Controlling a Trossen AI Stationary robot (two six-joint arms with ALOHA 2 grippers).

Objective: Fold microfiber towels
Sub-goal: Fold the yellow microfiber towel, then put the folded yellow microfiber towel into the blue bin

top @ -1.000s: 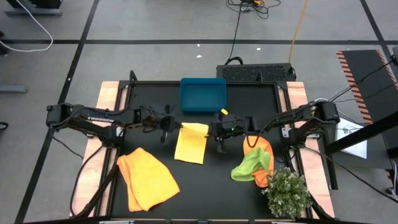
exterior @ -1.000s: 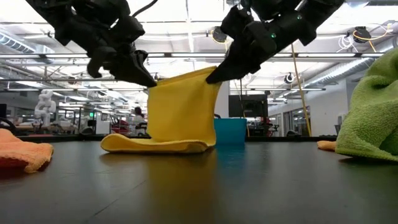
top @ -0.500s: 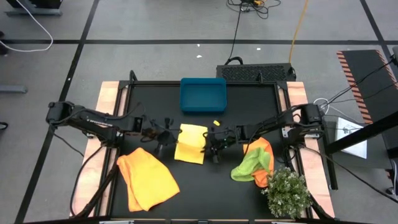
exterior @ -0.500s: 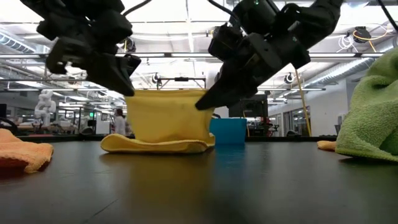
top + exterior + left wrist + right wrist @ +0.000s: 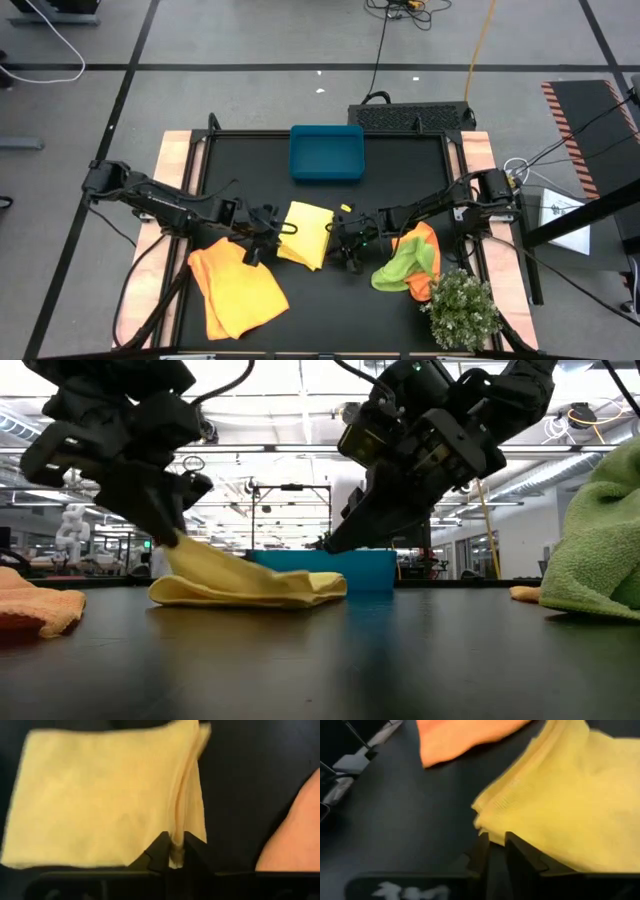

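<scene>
Two claws, left claw (image 5: 268, 238) and right claw (image 5: 340, 248), only left pinching yellow towel (image 5: 306, 232); orange towel (image 5: 238, 288), green towel (image 5: 403, 267) flanking

I get even, bright overhead light w/ soft shadows; ceiling strips (image 5: 300, 452) glare in low view; wrist views blurred, esp. near fingers.
</scene>
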